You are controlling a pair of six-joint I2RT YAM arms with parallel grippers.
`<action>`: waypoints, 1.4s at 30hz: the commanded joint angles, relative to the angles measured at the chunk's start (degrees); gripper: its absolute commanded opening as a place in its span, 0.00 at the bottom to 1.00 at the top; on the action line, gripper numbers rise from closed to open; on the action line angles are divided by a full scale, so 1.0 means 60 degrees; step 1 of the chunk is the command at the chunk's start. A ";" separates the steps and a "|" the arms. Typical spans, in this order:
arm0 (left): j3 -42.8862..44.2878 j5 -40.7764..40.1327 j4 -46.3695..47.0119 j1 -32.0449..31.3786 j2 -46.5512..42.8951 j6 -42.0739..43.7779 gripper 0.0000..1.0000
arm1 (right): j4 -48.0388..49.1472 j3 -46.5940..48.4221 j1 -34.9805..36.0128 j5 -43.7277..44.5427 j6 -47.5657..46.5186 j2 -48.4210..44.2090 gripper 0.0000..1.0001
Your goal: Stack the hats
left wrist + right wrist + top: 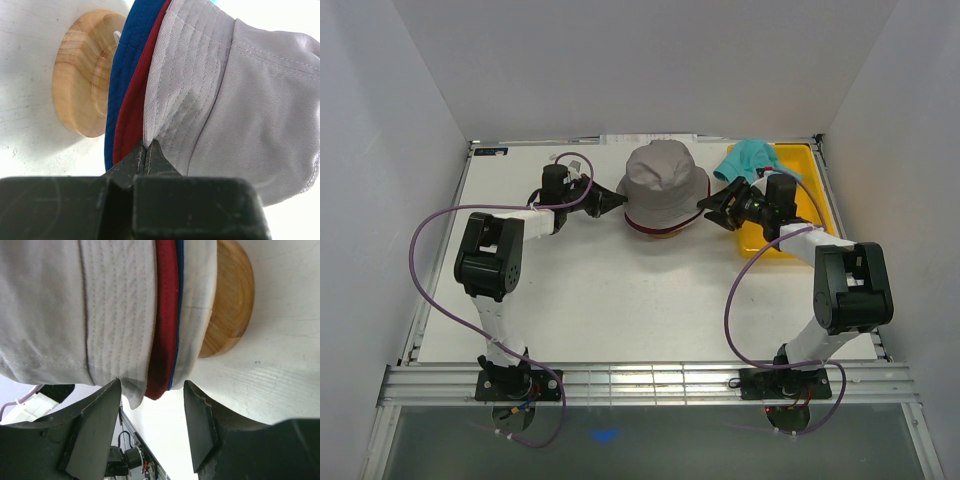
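**Hats four deep on the stand, teal one apart**

Topmost is a light grey fabric bucket hat [665, 180] with a stitched, floppy brim, sitting at the back centre of the white worktop [620, 290]. A dark red hat [131, 117], a royal blue hat [125, 65] and a cream hat lie nested beneath it on a round wooden stand [82, 75], only their brims showing. A crumpled teal fabric hat [752, 157] lies on the flat yellow plastic tray [805, 170] to the right. The left pincer [146, 150] is clamped on the grey brim's edge. The right pincer [152, 385] stands wide, its fingers either side of the drooping brims, gripping nothing.
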 commanded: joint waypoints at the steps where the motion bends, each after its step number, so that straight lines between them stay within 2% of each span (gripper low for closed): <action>1: -0.0102 -0.0370 -0.0374 0.0178 -0.0324 0.0191 0.00 | 0.1028 -0.0162 0.0018 -0.0030 0.0412 -0.0403 0.59; 17: -0.0146 -0.0355 -0.0374 0.0178 -0.0324 0.0220 0.00 | 0.2713 -0.0632 0.0018 -0.0250 0.1600 -0.0154 0.54; 22: -0.0175 -0.0355 -0.0374 0.0163 -0.0324 0.0205 0.00 | 0.2788 -0.0573 0.0019 -0.0221 0.1688 -0.0110 0.50; 34: -0.0175 -0.0311 -0.0374 0.0163 -0.0353 0.0205 0.00 | 0.3432 -0.0412 -0.0069 -0.0279 0.2069 0.0622 0.49; 42: -0.0219 -0.0311 -0.0374 0.0178 -0.0324 0.0205 0.00 | 0.5115 -0.0705 -0.0245 -0.0441 0.3122 0.1076 0.49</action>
